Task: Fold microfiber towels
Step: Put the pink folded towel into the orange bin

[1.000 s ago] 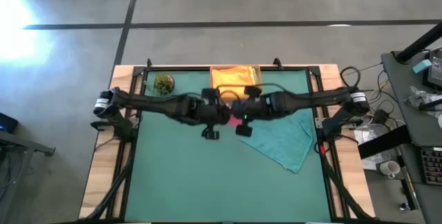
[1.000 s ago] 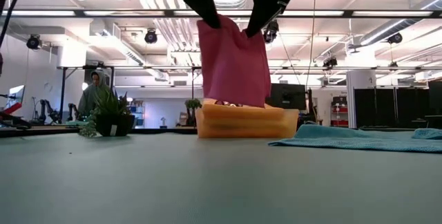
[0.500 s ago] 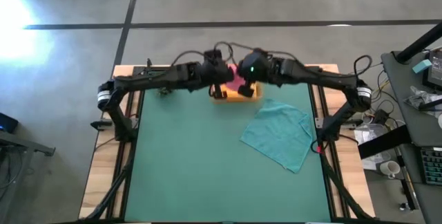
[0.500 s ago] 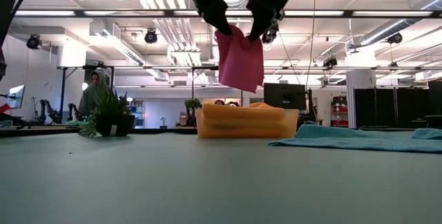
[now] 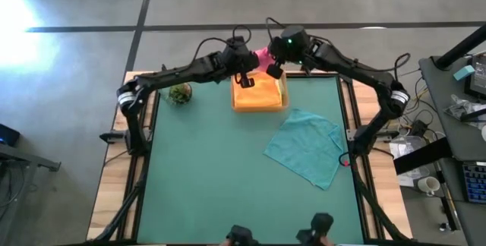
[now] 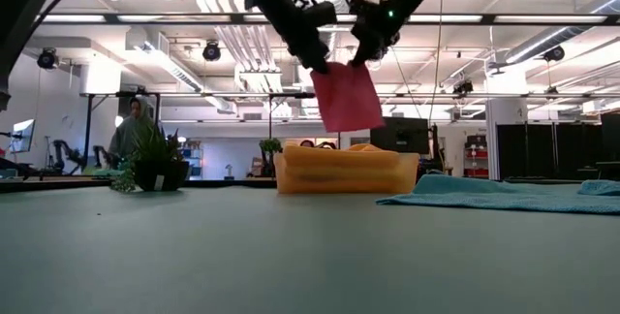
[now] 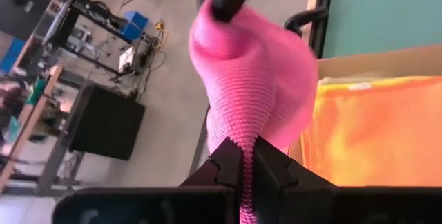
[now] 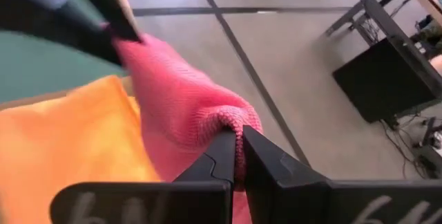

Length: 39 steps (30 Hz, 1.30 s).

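both pincers, left pincer (image 5: 248, 62) and right pincer (image 5: 272, 67), have carried the pink towel (image 6: 346, 96) farther back, clamped on it above the tray (image 5: 259, 103) at the bench's far edge.

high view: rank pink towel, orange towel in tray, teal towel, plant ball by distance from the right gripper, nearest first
From the right gripper:
1. Pink microfiber towel, in its grip at the table's far edge.
2. Orange microfiber towel, in the tan tray just below.
3. Teal microfiber towel, spread flat on the right side.
4. Small green plant ball, far left.
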Motion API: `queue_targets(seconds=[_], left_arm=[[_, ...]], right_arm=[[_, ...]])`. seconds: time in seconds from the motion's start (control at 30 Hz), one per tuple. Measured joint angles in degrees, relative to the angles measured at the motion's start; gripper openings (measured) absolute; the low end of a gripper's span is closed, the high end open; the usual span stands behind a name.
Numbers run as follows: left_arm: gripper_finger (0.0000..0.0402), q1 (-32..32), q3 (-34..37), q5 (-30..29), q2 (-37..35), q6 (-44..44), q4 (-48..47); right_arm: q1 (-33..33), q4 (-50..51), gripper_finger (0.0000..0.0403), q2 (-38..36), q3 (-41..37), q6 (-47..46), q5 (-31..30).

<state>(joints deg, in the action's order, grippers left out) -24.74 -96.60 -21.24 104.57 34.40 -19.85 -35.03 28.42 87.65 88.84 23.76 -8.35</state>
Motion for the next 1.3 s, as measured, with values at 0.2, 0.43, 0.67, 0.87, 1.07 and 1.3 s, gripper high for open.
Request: queue_targets(seconds=[0.2,0.43,0.67,0.87,1.07,1.3], left_arm=[[0.0000,-0.8,-1.3,0.2,3.9,5.3,1.5],[0.0000,-2.4,-1.9,0.0,5.3,9.7,1.7],[0.0000,-4.5,-2.9,-1.3,5.0,10.1,1.0],[0.0000,-3.7,-2.9,-1.3,4.0,8.0,-8.4],[0.0000,-1.9,-2.5,7.7,3.2,-0.6,-19.8],[0.0000,0.3,-2.0,10.9,3.2,-3.5,-23.7]], right_arm=[[-4.4,-0.8,0.0008,4.9,-0.1,0.9,4.1],[-7.3,-3.3,0.0008,8.5,-0.1,1.8,4.8],[-7.9,-5.5,0.0008,8.5,3.0,3.8,4.4],[-7.7,-1.9,0.0008,8.5,3.4,2.6,10.5],[-5.8,7.8,0.0008,8.5,2.7,0.3,15.6],[-1.9,12.8,0.0008,8.5,1.3,-3.4,14.7]])
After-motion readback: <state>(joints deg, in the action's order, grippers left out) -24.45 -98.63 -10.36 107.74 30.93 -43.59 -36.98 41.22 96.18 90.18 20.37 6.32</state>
